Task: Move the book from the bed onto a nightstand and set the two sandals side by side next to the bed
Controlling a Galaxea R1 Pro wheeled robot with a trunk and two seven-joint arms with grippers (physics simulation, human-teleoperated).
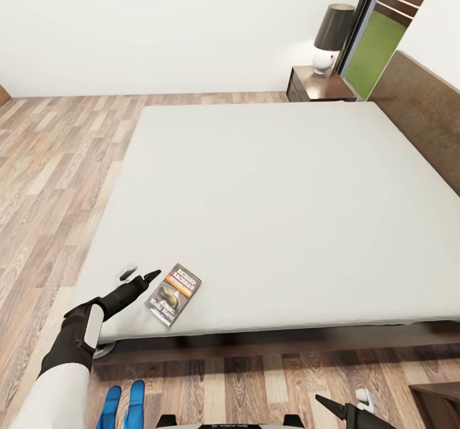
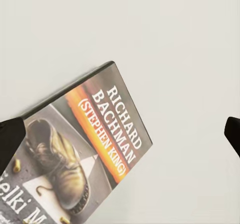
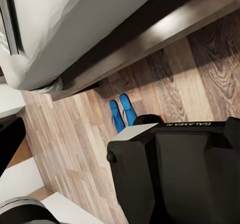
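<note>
Book (image 1: 174, 293) just beside left claw (image 1: 137, 279), apart.

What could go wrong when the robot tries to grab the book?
The book is thin and lies flat on the bed, so the left gripper might slide over it. It sits near the edge, so a nudge could push it off, maybe onto the sandals on the floor.

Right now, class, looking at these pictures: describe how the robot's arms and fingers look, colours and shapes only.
The left arm has a white forearm, then a black wrist bearing a white oval panel. Its left gripper ends in slim, pointed black fingers. The right gripper shows black pointed fingers too, with a white part beside them.
</note>
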